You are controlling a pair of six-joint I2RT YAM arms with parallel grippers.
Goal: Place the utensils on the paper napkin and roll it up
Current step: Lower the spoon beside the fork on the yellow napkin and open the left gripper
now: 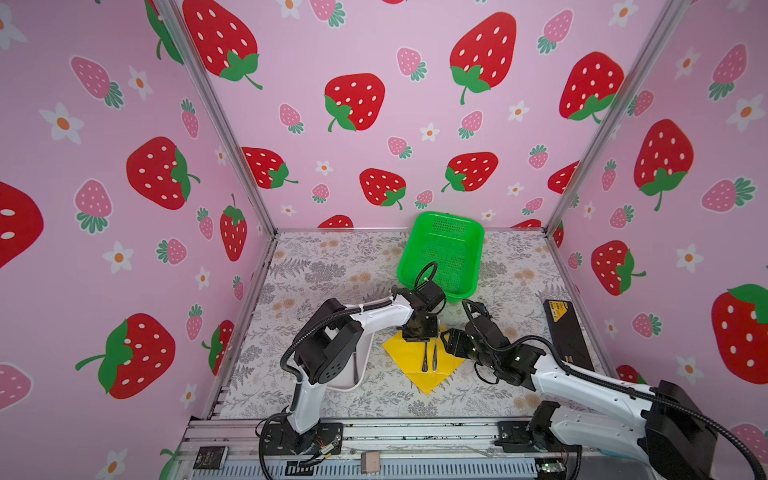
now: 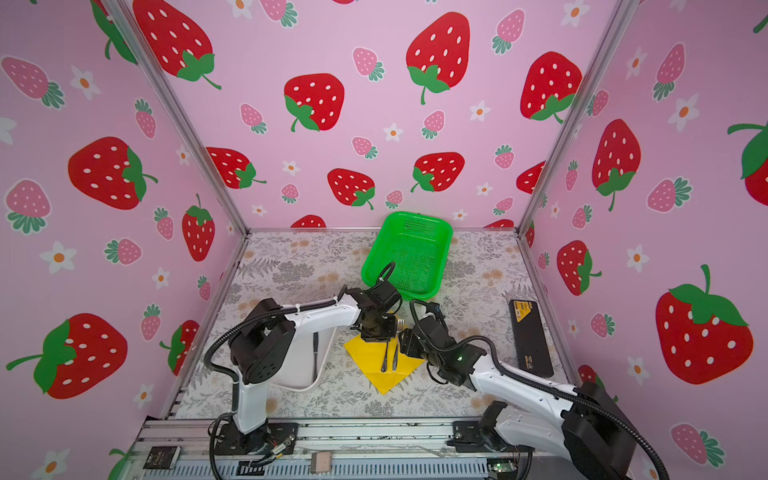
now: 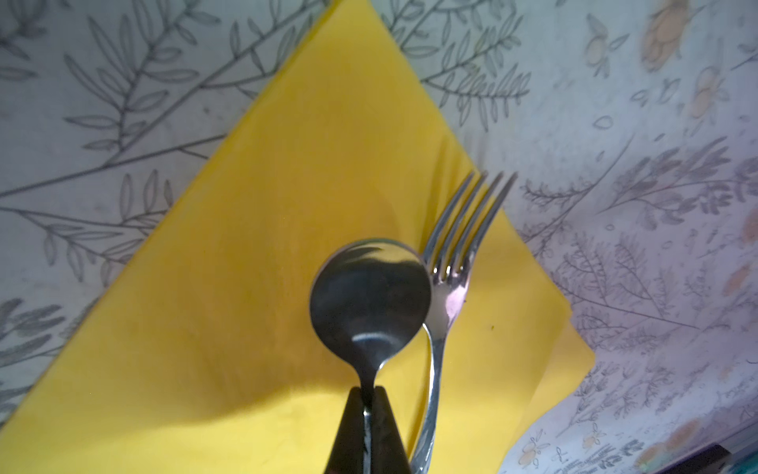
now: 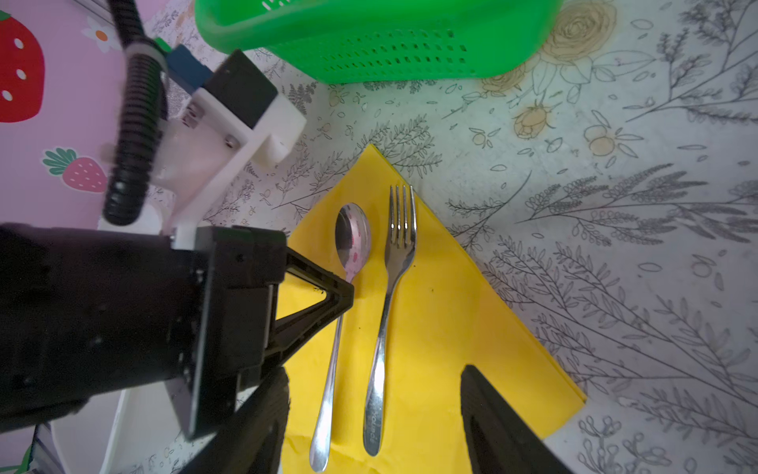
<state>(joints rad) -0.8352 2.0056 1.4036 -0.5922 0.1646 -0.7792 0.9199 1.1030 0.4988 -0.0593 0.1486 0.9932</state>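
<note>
The yellow paper napkin (image 1: 401,353) (image 2: 365,359) (image 3: 266,205) (image 4: 451,328) lies flat like a diamond on the table. On it, side by side, lie two silver utensils, a spoon (image 1: 424,359) (image 3: 369,299) (image 4: 352,234) and a fork (image 1: 434,359) (image 3: 455,254) (image 4: 400,246). My left gripper (image 1: 422,336) (image 2: 376,334) (image 3: 368,394) (image 4: 344,293) is shut on the spoon's neck, just behind the bowl. My right gripper (image 1: 446,338) (image 2: 403,343) (image 4: 373,371) is open above the two handles, one finger on either side, touching neither.
A green mesh basket (image 1: 440,253) (image 2: 407,253) (image 4: 389,45) stands tilted behind the napkin. A white tray (image 1: 349,384) (image 2: 299,382) sits under the left arm with a slim dark thing in it. A black box (image 1: 567,332) (image 2: 532,336) lies along the right wall.
</note>
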